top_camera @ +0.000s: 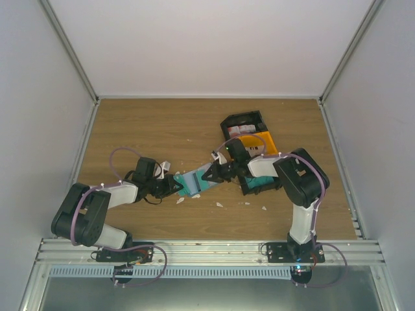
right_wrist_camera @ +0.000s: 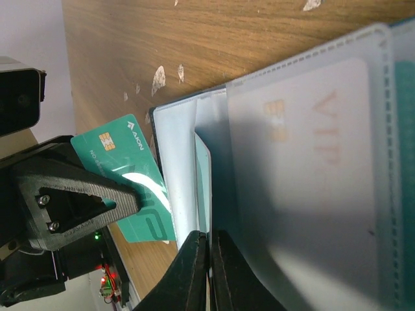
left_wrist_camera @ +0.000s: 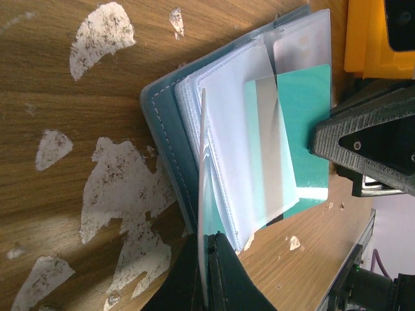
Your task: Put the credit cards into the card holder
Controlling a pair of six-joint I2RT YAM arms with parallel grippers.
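The dull-blue card holder [top_camera: 194, 181] lies open on the table between my two grippers, its clear sleeves fanned out [left_wrist_camera: 165, 136] [right_wrist_camera: 311, 162]. My left gripper [top_camera: 176, 188] [left_wrist_camera: 209, 236] is shut on a thin stiff card seen edge-on, its far end among the sleeves. In the right wrist view this is a green chip credit card [right_wrist_camera: 123, 162] under the left finger [right_wrist_camera: 71, 194]. My right gripper [top_camera: 213, 173] [right_wrist_camera: 209, 234] is shut on a second green card, partly in a sleeve.
A black bin [top_camera: 243, 122], an orange bin [top_camera: 262, 141] [left_wrist_camera: 366, 35] and a teal bin [top_camera: 262, 186] stand close behind and beside the right arm. White scraps [top_camera: 219, 205] and worn white patches [left_wrist_camera: 123, 194] dot the wooden table.
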